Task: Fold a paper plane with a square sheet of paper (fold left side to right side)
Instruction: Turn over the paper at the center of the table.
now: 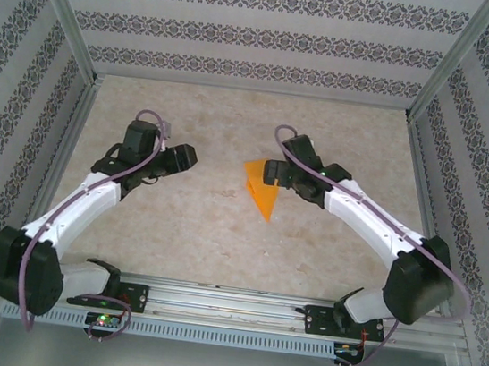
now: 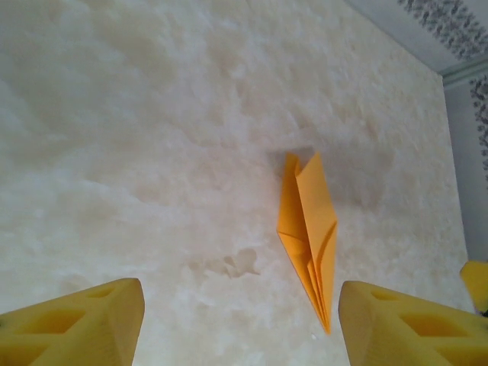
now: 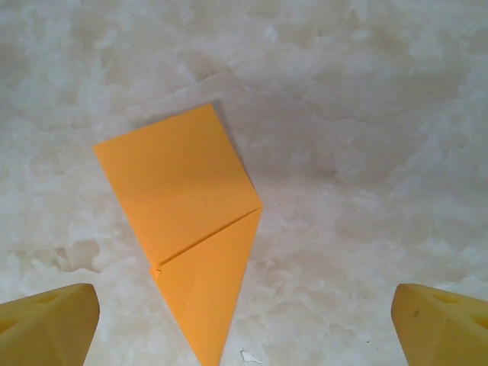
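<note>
**While the paper (image 1: pixel 259 192) lies free, plan the left-over-right fold**

Because neither arm has a hold on it, the paper rests loose on the table (image 1: pixel 220 234). It is near the middle, just beside the right gripper (image 1: pixel 273 171) and well apart from the left gripper (image 1: pixel 183 157). The right gripper's fingers (image 3: pixel 46 328) stand wide, unclenched, with the paper's narrow tip on the table between and below them. The left gripper's fingers (image 2: pixel 76 328) are also parted with nothing in them, and the paper sits ahead and to their right.

The sheet is already a pointed kite, its tip toward the arm bases. A crease crosses it in the right wrist view. From the left wrist its layers look sprung up along the long edge rather than pressed flat.

Judging from this, the step is to bring the left half over onto the right along the long centre line. To do it well:

- Hold the right half down first, close to the centre line, so the sheet cannot slide on the smooth table.
- Take the left edge low, near its widest point, not at the flimsy tip.
- Carry it over until edge meets edge and tip meets tip.
- Press along the fold from tip to wide end.

The main risk is a skewed crease if the sprung layers shift.
</note>
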Controlling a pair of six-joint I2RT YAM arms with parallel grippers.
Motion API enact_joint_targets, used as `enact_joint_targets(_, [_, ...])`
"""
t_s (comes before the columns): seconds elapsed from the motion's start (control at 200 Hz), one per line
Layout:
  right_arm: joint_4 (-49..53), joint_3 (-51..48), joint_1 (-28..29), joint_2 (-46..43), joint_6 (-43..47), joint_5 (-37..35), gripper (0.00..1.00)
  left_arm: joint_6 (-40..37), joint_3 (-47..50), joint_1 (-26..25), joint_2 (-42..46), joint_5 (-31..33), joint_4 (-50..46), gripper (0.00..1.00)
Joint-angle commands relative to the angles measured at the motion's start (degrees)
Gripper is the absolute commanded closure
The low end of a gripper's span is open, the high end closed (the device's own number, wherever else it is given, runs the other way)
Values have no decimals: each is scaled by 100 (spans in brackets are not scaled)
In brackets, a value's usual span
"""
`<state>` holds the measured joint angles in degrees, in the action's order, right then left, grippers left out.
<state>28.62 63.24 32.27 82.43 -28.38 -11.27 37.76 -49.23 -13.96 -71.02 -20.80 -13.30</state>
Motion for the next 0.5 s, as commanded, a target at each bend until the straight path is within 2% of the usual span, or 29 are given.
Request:
enact_joint_targets(0.0, [-918,-517,-350,-392,-162,872,2,485,42,-326,-413,-477,808,32])
enact_joint_targets(0.15, [-2572,-1804,-1118,-1118,-728,2169,2,611,-257,-764,-1243,-578,1154,32])
enact_joint_targets(0.265, [-3764,-2662,-1715,-1568,-1338,2871,2,649,-559,-1032,-1851,-584,1340,32])
enact_joint_targets(0.495, [-3820,-3108,-2315,-2021,-1377,3679,2,875,-1028,-1254,-2937,-724,1972,34])
